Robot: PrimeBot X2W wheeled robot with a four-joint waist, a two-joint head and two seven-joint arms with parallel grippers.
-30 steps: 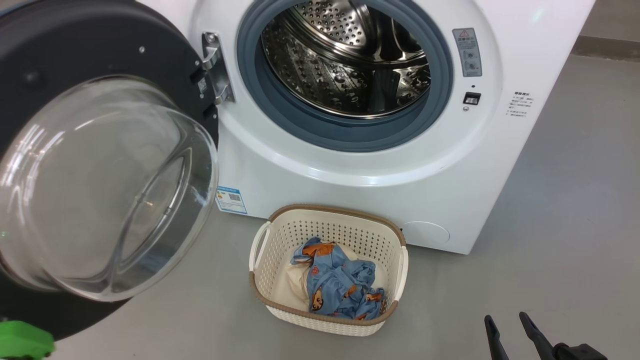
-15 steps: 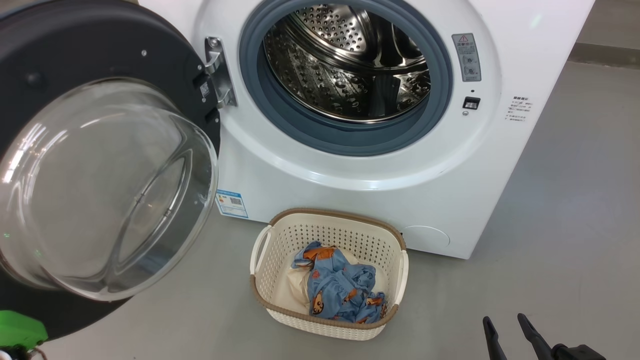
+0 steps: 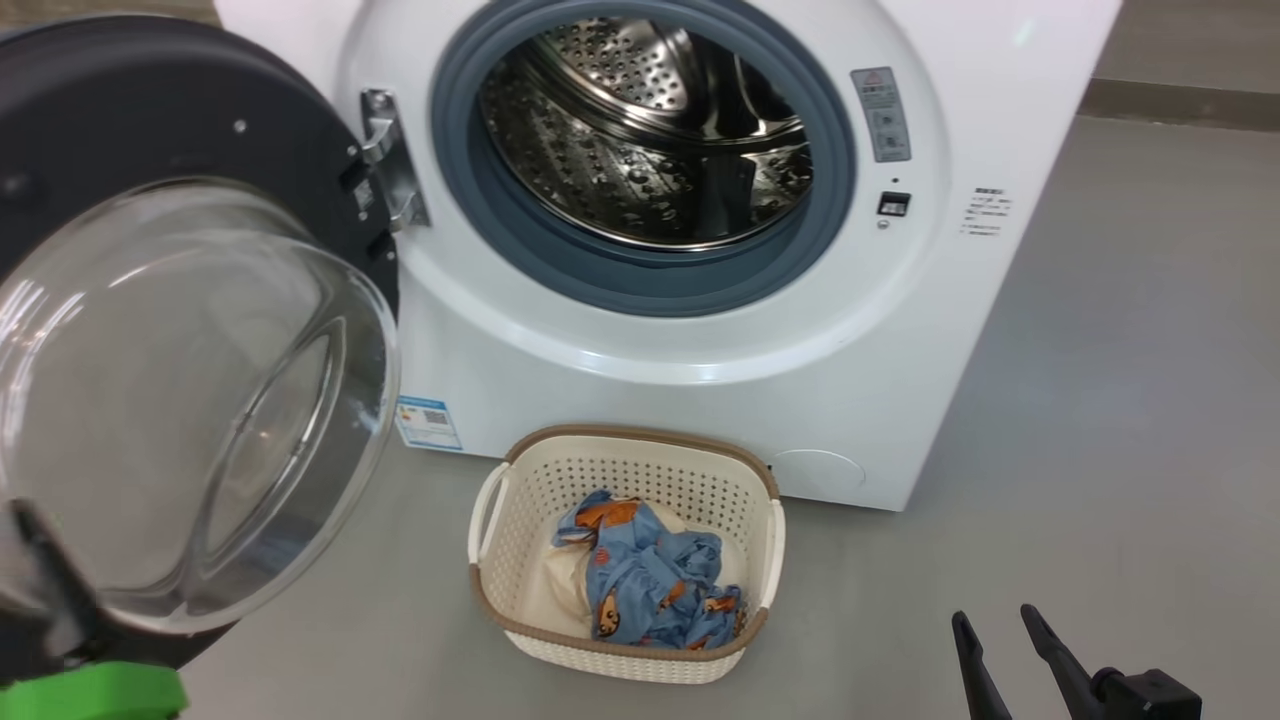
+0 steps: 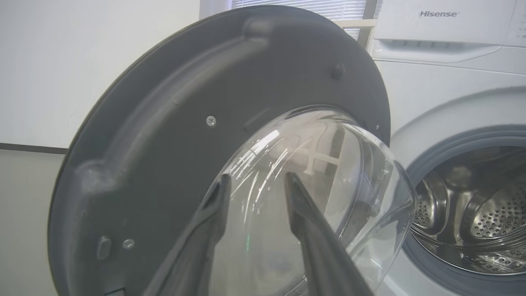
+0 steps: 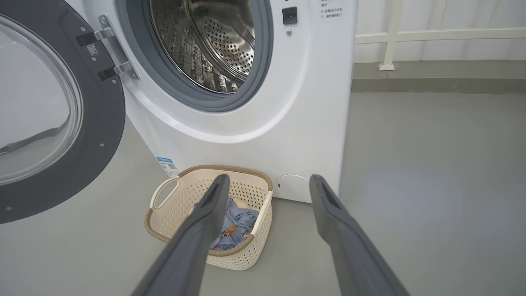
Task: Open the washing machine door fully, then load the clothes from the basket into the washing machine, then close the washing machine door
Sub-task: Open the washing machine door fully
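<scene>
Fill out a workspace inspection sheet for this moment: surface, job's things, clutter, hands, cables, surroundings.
Surface: grey floor, smooth and even.
Job's things: washing machine door swung open to the left; washing machine with its drum showing bare steel; basket on the floor in front of the machine, with the clothes inside it.
Clutter: nothing seen.
Hands: left hand open at the door's glass bowl, contact unclear; right hand open and empty, pointing toward the basket.
Cables: nothing seen.
Surroundings: white wall beside the machine; white railing beyond it.
</scene>
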